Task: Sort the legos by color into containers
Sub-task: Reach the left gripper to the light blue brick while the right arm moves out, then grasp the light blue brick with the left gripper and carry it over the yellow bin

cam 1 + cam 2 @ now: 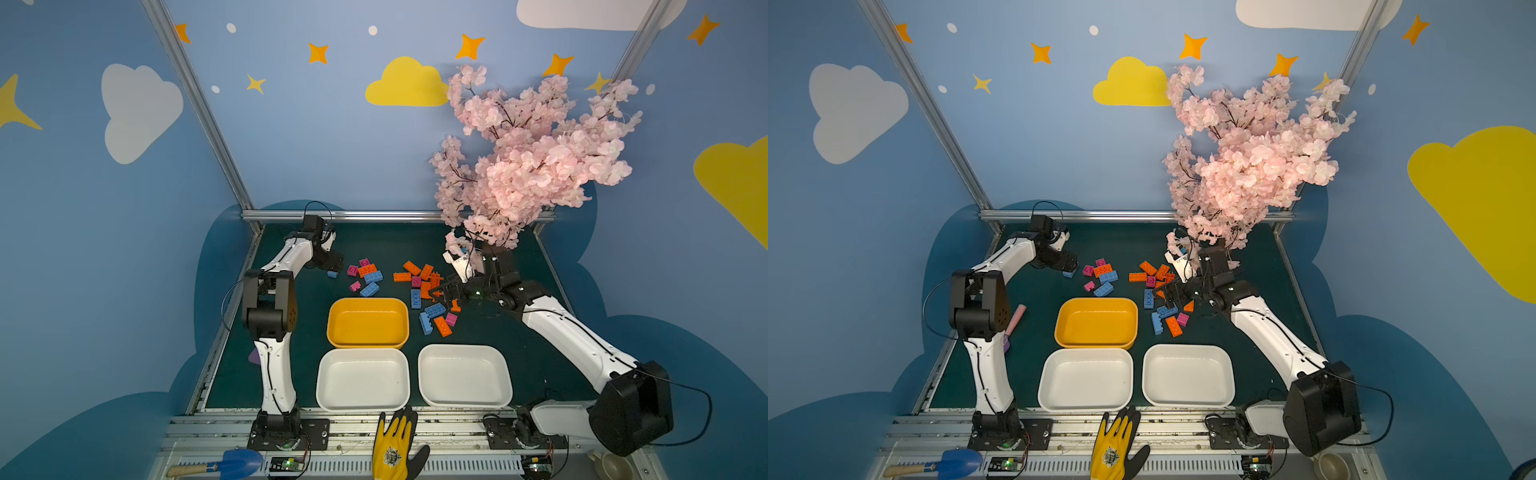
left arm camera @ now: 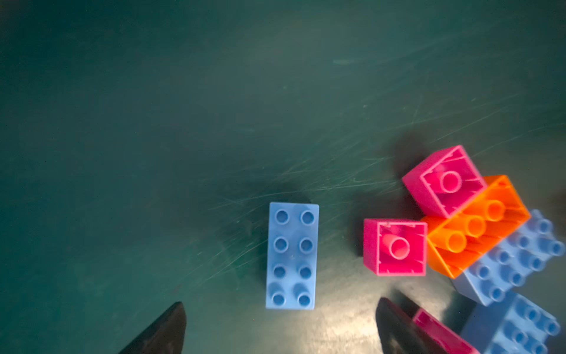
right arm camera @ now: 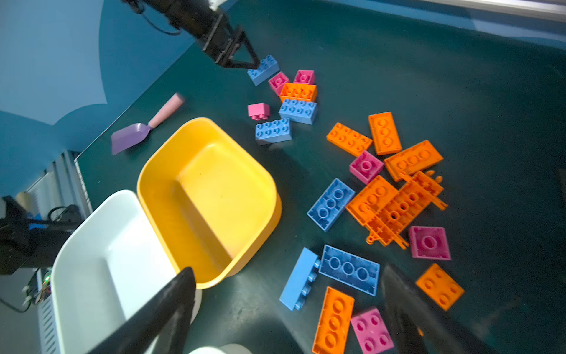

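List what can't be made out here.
Both top views: left gripper, opening too small and dark to read.
Top view: purple scoop mostly behind the left arm.
Left wrist view: pink brick cut by the edge and a finger; blue brick beside it cut by the edge too.
Right wrist view: second white tray, only a rim sliver in frame.

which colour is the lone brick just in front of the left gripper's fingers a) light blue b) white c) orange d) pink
a: the lone brick lying studs up just ahead of the left gripper and its spread fingers is light blue.
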`<action>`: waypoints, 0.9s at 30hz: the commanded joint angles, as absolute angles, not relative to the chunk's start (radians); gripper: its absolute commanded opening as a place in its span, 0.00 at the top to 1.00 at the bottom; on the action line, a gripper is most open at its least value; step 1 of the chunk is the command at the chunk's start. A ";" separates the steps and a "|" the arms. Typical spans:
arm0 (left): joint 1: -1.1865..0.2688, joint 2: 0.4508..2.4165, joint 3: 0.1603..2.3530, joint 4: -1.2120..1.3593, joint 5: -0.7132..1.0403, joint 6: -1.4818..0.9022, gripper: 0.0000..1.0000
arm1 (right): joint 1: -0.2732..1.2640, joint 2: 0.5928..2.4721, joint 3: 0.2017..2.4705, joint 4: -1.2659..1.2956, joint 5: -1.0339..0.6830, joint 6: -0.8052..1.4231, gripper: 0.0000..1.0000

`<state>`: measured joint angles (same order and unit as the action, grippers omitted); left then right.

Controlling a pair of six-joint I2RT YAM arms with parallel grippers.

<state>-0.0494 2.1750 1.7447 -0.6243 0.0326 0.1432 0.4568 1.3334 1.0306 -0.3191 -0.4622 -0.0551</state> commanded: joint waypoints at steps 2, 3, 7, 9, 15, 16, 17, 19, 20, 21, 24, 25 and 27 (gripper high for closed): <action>-0.057 2.229 1.805 -0.661 0.021 0.157 0.10 | 0.518 1.348 1.049 -0.321 -0.497 -0.098 0.06; -0.058 2.244 1.813 -0.663 0.018 0.155 0.11 | 0.534 1.352 1.048 -0.321 -0.493 -0.105 0.06; -0.058 2.283 1.833 -0.676 0.017 0.150 0.19 | 0.570 1.376 1.061 -0.332 -0.479 -0.112 0.07; -0.058 2.292 1.835 -0.672 0.001 0.147 0.22 | 0.582 1.385 1.070 -0.340 -0.473 -0.114 0.06; -0.058 2.298 1.809 -0.624 -0.008 0.143 0.39 | 0.598 1.391 1.081 -0.352 -0.450 -0.117 0.06; -0.057 2.301 1.809 -0.619 -0.005 0.141 0.41 | 0.598 1.390 1.083 -0.355 -0.445 -0.114 0.06; -0.058 2.304 1.811 -0.616 -0.002 0.138 0.44 | 0.598 1.389 1.084 -0.361 -0.443 -0.115 0.06; -0.058 2.308 1.812 -0.606 0.007 0.134 0.48 | 0.598 1.385 1.086 -0.368 -0.437 -0.117 0.06; -0.058 2.310 1.812 -0.601 0.017 0.132 0.50 | 0.598 1.384 1.084 -0.370 -0.434 -0.117 0.06; -0.058 2.312 1.812 -0.597 0.028 0.130 0.52 | 0.598 1.382 1.084 -0.373 -0.431 -0.116 0.06; -0.058 2.320 1.817 -0.599 0.038 0.127 0.58 | 0.598 1.376 1.086 -0.382 -0.422 -0.112 0.06; -0.058 2.324 1.819 -0.603 0.038 0.127 0.59 | 0.597 1.372 1.086 -0.381 -0.419 -0.108 0.07; -0.058 2.322 1.816 -0.603 0.037 0.132 0.63 | 0.594 1.367 1.091 -0.383 -0.416 -0.099 0.06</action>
